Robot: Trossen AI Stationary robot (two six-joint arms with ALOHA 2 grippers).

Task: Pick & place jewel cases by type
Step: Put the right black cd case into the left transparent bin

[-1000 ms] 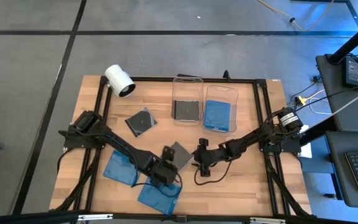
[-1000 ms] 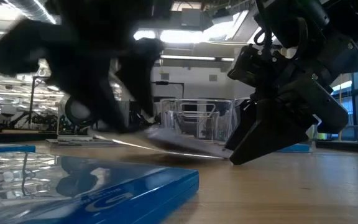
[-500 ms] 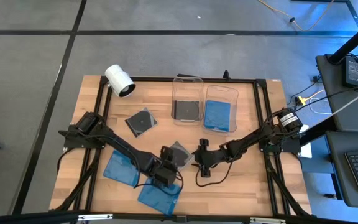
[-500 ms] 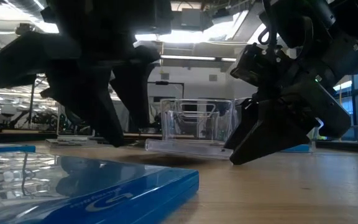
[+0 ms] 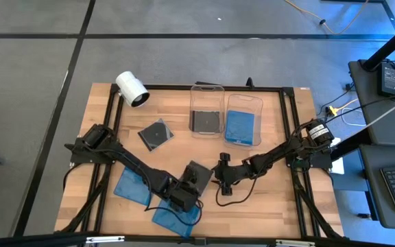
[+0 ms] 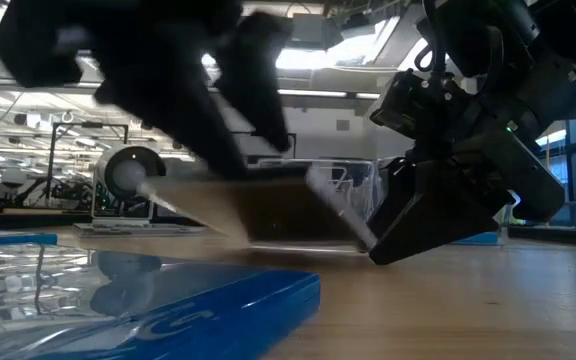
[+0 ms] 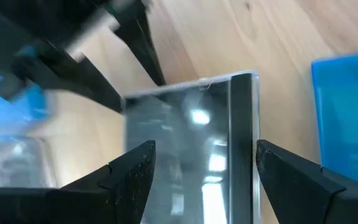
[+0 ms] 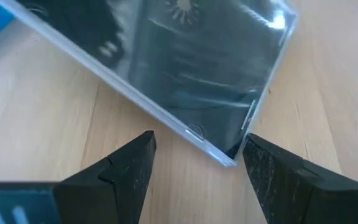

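Wood-slat table [image 5: 266, 206] w/ black metal frame round the edge. Centre-front: dark grey jewel case [image 5: 197, 173], thin, flat, square, glossy clear plastic over dark insert; seen in low view [image 6: 258, 205] tilted, one edge lifted off the wood, other edge down by right gripper. Left gripper [image 5: 187, 189] at that case, matte black fingers either side of it in left wrist view [image 7: 191, 162], spread part open, not gripping it; clear spine strip and reflective face between fingers. Right gripper [image 5: 219, 173] just beside the case's far corner, black wedge-shaped fingers apart, holding nothing; in right wrist view [image 8: 194, 165] case corner [image 8: 229, 149] pokes toward the gap between fingers, contact w/ the finger can't tell. Second dark case w/ disc [image 5: 156, 134] flat on wood, rotated diamond-wise, left-rear of centre, well apart from grippers. Two solid blue cases front-left: one [image 5: 130, 185] partly under left arm, another [image 5: 173, 218] near front edge, just by left gripper; smooth shiny blue, close up in low view [image 6: 168, 300]. Two clear rectangular tubs at rear centre, rounded corners, side by side: left tub [image 5: 206, 92] w/ dark case lying in it, right tub [image 5: 244, 103] w/ blue case in it. White cylinder [image 5: 132, 89] on its side at rear-left corner, smooth, dark open end.
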